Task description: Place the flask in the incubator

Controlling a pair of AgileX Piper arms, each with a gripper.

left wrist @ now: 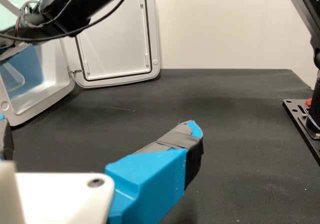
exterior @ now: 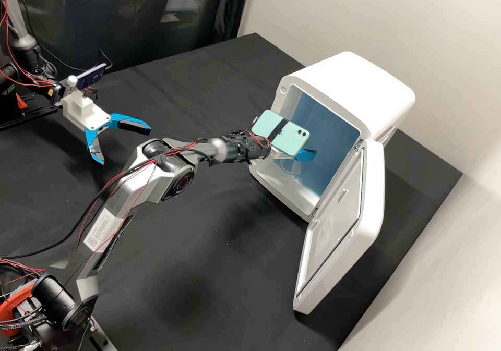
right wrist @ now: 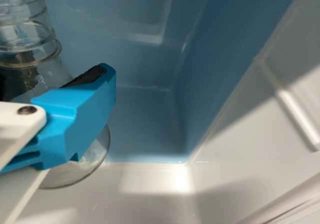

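Note:
The clear glass flask (right wrist: 25, 29) stands inside the white incubator (exterior: 355, 85), its base on the floor against the blue inner wall (right wrist: 225, 59). My right gripper (right wrist: 55, 89) is shut on the flask, one blue finger (right wrist: 75, 114) lying along its side and the other hidden. In the high view the right arm reaches through the opening; a mint-green phone (exterior: 281, 131) on the wrist covers most of the gripper (exterior: 300, 156), and the flask (exterior: 292, 167) shows faintly below it. My left gripper (exterior: 117, 140) hangs open above the bench at the far left, holding nothing.
The incubator door (exterior: 339, 226) hangs wide open toward the bench's front right edge. In the left wrist view the door (left wrist: 120, 34) and the incubator (left wrist: 30, 84) lie across bare black bench. A black mount (left wrist: 305, 119) stands beside the left gripper (left wrist: 97, 134).

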